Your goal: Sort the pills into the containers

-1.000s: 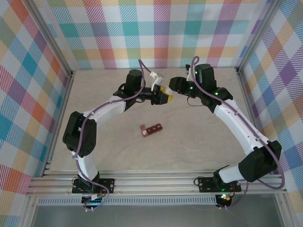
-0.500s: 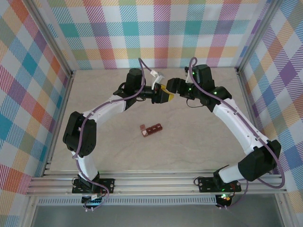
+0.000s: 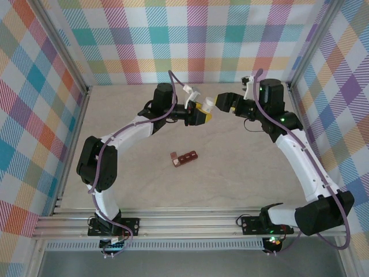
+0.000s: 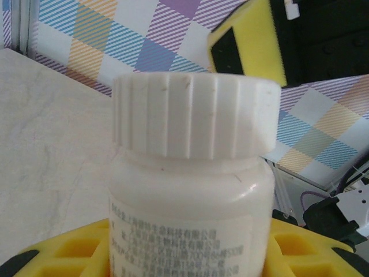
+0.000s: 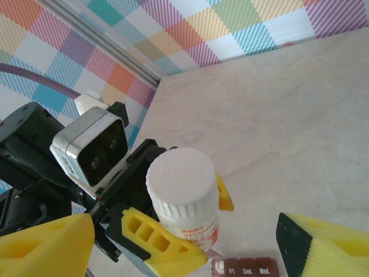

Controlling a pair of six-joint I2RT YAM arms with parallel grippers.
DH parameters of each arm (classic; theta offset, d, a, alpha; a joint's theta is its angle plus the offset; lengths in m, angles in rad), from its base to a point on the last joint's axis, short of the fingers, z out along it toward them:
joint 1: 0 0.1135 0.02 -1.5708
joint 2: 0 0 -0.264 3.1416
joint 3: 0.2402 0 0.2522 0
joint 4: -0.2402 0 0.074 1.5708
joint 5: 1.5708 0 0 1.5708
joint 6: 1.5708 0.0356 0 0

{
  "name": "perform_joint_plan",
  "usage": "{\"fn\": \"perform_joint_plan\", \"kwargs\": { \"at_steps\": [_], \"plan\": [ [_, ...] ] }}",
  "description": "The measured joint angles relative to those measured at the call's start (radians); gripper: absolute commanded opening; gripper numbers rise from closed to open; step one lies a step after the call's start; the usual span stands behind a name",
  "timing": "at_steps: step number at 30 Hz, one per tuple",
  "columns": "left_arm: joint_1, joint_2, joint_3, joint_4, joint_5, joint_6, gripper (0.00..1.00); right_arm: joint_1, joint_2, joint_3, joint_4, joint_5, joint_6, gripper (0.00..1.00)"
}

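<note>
Aloft, left tool clenches white bottle; right tool released beside it; containers well apart.

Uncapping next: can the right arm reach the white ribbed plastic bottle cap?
Likely yes: the white ribbed plastic cap sits above the left gripper holding the white bottle, and the right gripper faces it, jaws open, unobstructed.

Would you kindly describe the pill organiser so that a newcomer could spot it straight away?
Look at the pale table, near its middle, between the two arms. There lies the organiser, a short dark red-brown strip of square compartments in a row. Unlike the white bottle held up in the left claw, it is dark, flat and untouched.
</note>
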Motion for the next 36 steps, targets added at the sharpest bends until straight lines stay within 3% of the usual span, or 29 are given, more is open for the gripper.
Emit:
{"fn": "perform_joint_plan", "kwargs": {
  "at_steps": [10,19,36],
  "plan": [
    [0.000,0.000,0.000,0.000,0.001,0.000,0.00,-0.013,0.124,0.000,0.103,-0.137,0.020,0.83],
    [0.000,0.000,0.000,0.000,0.001,0.000,0.00,-0.013,0.144,0.000,0.137,-0.200,0.045,0.78],
    [0.000,0.000,0.000,0.005,0.003,-0.003,0.00,-0.001,0.162,0.000,0.161,-0.230,0.053,0.46]
  ]
}}
